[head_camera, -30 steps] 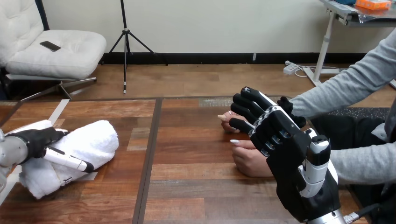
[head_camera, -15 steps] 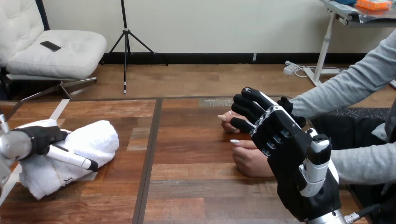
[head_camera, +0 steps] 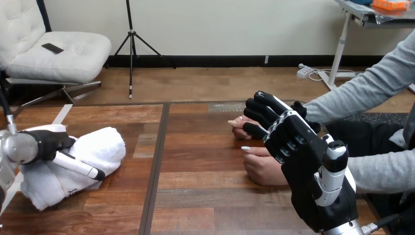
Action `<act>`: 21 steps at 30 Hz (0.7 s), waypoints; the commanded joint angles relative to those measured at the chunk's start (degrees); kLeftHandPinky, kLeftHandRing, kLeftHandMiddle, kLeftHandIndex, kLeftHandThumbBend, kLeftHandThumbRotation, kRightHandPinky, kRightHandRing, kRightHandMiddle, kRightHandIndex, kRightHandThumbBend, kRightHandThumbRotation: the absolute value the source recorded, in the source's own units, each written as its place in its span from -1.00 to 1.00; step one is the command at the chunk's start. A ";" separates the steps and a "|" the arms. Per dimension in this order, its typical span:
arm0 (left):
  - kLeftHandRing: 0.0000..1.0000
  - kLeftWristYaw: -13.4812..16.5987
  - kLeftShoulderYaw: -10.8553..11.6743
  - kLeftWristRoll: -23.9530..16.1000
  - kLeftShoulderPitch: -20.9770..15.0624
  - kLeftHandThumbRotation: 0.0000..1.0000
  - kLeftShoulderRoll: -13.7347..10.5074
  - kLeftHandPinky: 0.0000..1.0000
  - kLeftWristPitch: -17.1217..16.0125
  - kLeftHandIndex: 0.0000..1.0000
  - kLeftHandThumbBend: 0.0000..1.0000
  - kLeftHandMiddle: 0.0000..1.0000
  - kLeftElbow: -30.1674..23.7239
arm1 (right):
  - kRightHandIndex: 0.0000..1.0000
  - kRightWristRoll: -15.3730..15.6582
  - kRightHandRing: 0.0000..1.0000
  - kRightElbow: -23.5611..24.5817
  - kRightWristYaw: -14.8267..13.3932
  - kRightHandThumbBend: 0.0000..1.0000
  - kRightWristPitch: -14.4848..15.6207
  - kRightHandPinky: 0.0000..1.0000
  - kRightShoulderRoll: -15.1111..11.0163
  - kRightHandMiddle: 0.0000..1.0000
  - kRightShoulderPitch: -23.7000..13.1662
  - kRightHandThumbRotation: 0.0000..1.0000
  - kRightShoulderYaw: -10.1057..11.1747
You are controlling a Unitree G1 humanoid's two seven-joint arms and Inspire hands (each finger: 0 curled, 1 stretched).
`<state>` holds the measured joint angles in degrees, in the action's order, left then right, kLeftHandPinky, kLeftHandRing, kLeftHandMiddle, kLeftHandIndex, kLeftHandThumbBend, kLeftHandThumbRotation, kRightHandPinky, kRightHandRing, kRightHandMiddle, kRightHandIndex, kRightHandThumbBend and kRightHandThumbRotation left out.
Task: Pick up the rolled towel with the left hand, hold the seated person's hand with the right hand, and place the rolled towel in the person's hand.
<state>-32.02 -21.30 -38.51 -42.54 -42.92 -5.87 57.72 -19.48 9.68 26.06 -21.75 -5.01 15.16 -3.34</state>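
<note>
The white rolled towel (head_camera: 90,149) lies on the wooden table (head_camera: 195,147) at the left. My left hand (head_camera: 46,143) is open on it from the left, with the thumb laid across its front and the fingers over its back. At the right, my right hand (head_camera: 298,147) shows its back, and its fingers (head_camera: 259,111) are nearly straight in the air above the person's upper hand (head_camera: 238,125), whose fingertips stick out to the left. The rest of that hand is hidden behind mine. The person's lower hand (head_camera: 262,169) rests on the table just below, beside my palm.
The person's grey sleeves (head_camera: 362,90) come in from the right edge. A dark seam (head_camera: 156,161) runs down the table between the towel and the hands, with bare wood around it.
My left hand has shifted slightly right and closer onto the towel, nudging it a little. My right hand and the person's hands have stayed in place.
</note>
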 commanded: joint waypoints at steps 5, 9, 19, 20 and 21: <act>0.85 -1.48 -1.81 -1.66 -4.69 0.27 -0.94 0.89 0.46 0.76 0.99 0.84 -2.83 | 0.72 -0.40 0.80 2.58 -0.16 1.00 -1.43 0.74 0.12 0.76 -3.27 1.00 0.77; 0.79 -1.67 -2.24 -2.38 -4.80 0.22 -0.79 0.80 0.89 0.72 0.97 0.79 -3.10 | 0.72 -0.47 0.80 2.49 -0.10 1.00 -1.54 0.74 0.15 0.75 -3.29 1.00 0.75; 0.77 -1.68 -2.25 -3.43 -4.69 0.00 0.20 0.69 5.32 0.75 0.96 0.81 -4.94 | 0.72 -0.21 0.80 2.45 -0.32 1.00 -1.84 0.74 0.22 0.76 -3.20 1.00 0.87; 0.79 -1.71 -2.17 -3.34 -4.56 -0.04 0.20 0.70 5.63 0.78 0.97 0.83 -5.32 | 0.72 -0.09 0.80 2.48 -0.42 1.00 -1.91 0.73 0.26 0.75 -3.17 1.00 0.87; 0.82 -1.59 -2.16 -3.43 -4.38 -0.07 0.24 0.72 6.23 0.80 0.97 0.85 -5.94 | 0.72 -0.05 0.79 2.52 -0.50 1.00 -1.91 0.72 0.29 0.75 -3.14 1.00 0.88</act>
<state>-33.80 -22.91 -41.20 -43.85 -42.61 -1.61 55.30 -19.43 9.68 25.93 -21.89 -4.97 15.16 -3.33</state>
